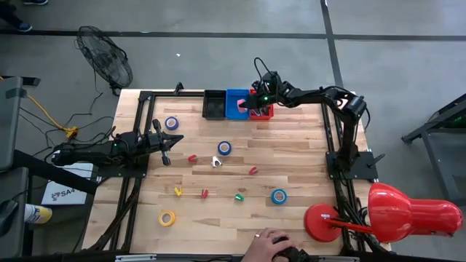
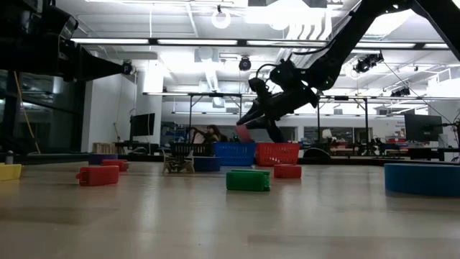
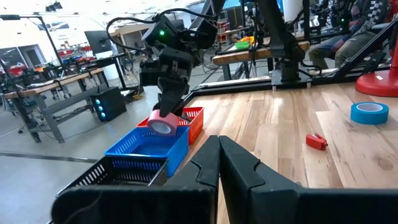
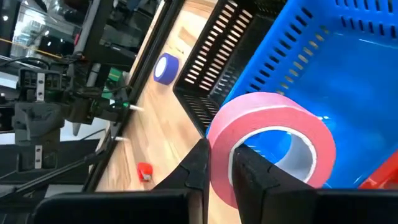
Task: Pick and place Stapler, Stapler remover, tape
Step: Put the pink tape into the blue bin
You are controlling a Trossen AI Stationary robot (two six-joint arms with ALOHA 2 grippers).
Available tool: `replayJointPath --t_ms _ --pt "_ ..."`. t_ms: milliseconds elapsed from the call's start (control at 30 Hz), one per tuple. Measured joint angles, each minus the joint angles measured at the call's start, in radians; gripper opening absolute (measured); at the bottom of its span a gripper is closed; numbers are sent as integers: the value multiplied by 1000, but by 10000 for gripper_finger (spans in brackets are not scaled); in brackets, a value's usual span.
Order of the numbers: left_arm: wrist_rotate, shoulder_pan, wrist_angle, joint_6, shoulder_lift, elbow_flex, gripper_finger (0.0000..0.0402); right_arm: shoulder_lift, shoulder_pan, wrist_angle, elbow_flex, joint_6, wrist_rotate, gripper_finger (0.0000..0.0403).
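Above the blue bin (image 4: pixel 348 74) | I'm seeing right pincer (image 4: pixel 217 163) gripping pink tape (image 4: pixel 273 146) | left pincer (image 3: pixel 219 163) waiting clenched over surface (image 1: pixel 291 145)

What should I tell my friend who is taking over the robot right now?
Right gripper: shut on the pink tape roll, held above the blue bin at the table's far edge, between the black bin and the red bin.
Left gripper: waiting over the table's left side, holding nothing.
Done: pink roll nearly delivered, not yet released.
Left: blue rolls, yellow roll, and small red, yellow and green pieces still on the table.
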Motion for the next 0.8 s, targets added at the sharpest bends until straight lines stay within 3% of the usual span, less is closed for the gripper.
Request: replayJointPath --t_ms 800 --pt "0 0 0 0 0 0 3 0 0 -1 0 -1 40 112"
